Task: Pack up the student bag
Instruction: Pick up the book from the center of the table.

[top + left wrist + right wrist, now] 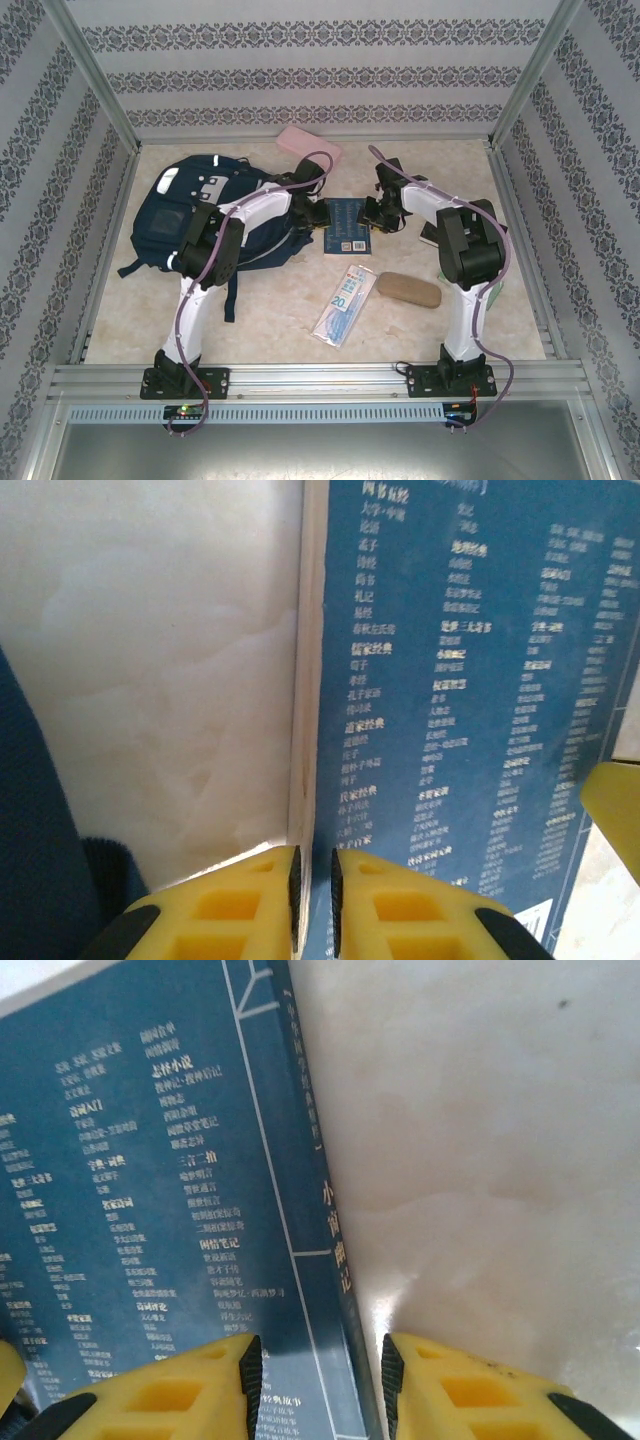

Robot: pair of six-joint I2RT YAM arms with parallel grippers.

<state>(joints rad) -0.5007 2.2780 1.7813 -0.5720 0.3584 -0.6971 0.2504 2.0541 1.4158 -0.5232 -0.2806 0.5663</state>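
Observation:
The student bag [190,215], navy with pale stripes, lies at the left of the table, partly under my left arm. Its blue fabric shows at the left edge of the left wrist view [30,860]. A blue book [348,225] with white print lies flat between my two grippers. My left gripper [318,212] [312,880] is part open astride the book's [470,680] page edge, with the pads narrow around it. My right gripper [372,213] [322,1380] stands open astride the spine side of the book [150,1180], and bare table shows beside its right pad.
A pink case [308,145] lies at the back by the wall. In front of the book lie a clear packet of pens [345,303] and a tan oblong case [408,290]. Patterned walls and metal rails close in the table.

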